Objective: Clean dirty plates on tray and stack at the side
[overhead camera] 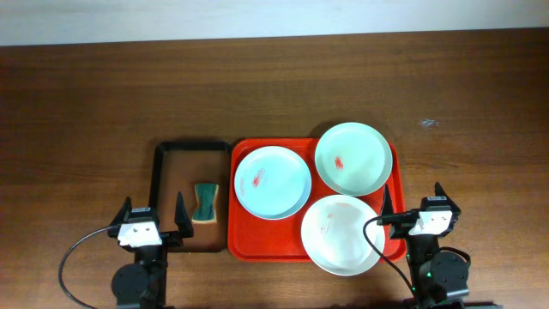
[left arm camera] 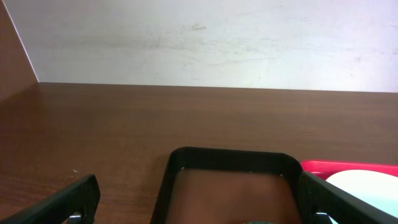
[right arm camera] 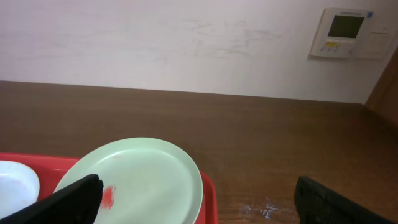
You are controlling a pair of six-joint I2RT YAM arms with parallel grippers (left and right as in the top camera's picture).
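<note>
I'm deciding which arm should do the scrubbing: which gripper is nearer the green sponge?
Left. The left gripper is open right beside the green sponge, which lies in the small black-rimmed tray. The right gripper is on the far side of the red tray.

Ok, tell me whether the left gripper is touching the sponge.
Apart. The overhead view shows bare floor of the small tray between the sponge and the left gripper.
</note>
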